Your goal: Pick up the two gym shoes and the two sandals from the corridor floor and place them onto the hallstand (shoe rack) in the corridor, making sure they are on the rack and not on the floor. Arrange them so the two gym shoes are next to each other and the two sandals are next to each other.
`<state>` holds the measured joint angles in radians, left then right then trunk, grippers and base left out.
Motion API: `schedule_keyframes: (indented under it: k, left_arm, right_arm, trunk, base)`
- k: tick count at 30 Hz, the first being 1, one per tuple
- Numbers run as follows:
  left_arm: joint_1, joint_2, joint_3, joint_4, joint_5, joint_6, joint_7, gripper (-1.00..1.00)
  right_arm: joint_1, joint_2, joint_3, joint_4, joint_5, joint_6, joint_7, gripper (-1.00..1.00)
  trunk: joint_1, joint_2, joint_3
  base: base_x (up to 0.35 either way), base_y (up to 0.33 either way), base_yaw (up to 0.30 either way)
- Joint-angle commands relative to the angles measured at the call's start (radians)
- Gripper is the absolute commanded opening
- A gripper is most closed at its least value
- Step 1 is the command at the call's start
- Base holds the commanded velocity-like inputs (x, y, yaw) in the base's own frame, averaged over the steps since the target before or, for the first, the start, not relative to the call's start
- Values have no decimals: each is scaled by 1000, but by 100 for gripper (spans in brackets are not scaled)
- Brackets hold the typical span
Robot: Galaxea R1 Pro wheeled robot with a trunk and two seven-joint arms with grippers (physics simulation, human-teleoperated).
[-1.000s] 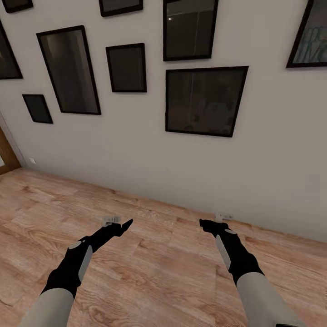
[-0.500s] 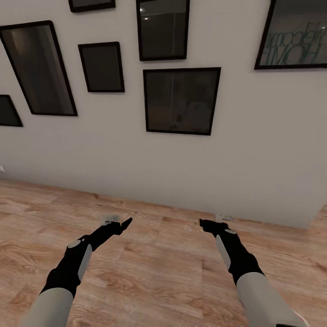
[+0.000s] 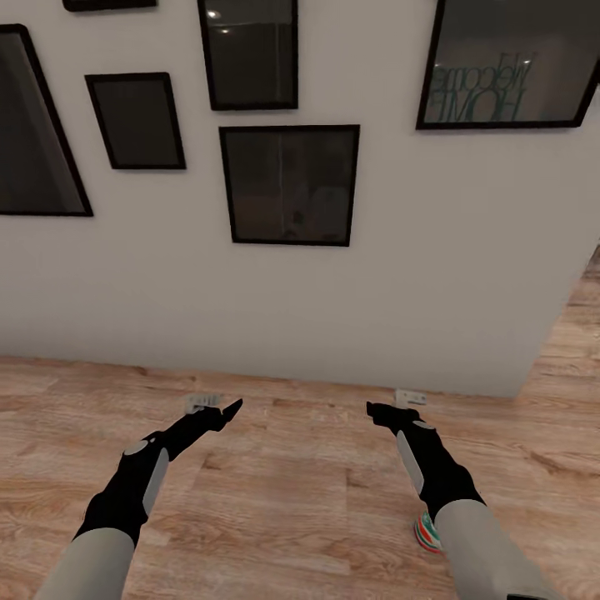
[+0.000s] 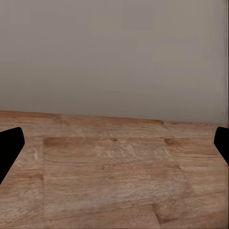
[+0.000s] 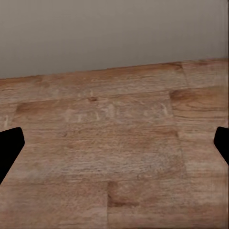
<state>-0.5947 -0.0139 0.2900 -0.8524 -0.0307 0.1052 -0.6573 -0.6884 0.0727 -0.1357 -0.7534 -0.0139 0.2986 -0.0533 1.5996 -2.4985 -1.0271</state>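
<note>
Gym shoe [image 3: 427, 533]: red-and-green part on the floor [image 3: 292, 500], just beside right forearm, mostly hidden.
Left gripper [image 3: 223, 412]: fingers [image 4: 9, 145] spread wide, empty, above bare planks.
Right gripper [image 3: 379, 412]: fingers [image 5: 9, 148] spread wide, empty.
Wall [image 3: 250, 292]: dark framed pictures; one frame [image 3: 508, 62] shows mirrored "Welcome HOME".

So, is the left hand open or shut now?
Open. In the left wrist view its two dark fingertips stand far apart at opposite edges, with only bare corridor floor between them; the left hand holds nothing.
</note>
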Motion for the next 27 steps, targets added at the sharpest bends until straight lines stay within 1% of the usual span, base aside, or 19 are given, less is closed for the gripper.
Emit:
schedule_keyframes:
  k: [1,27]
  left_arm:
    - [-1,-1,6,-2,-3,10,-9,100]
    - [-1,-1,6,-2,-3,10,-8,100]
  right_arm:
    - [-1,1,-2,-1,-1,5,-2,100]
    - [-1,1,-1,-1,-1,5,-2,100]
  trunk:
    - [0,0,-1]
    - [0,0,-1]
  base:
    - [0,0,-254]
    - [0,0,-254]
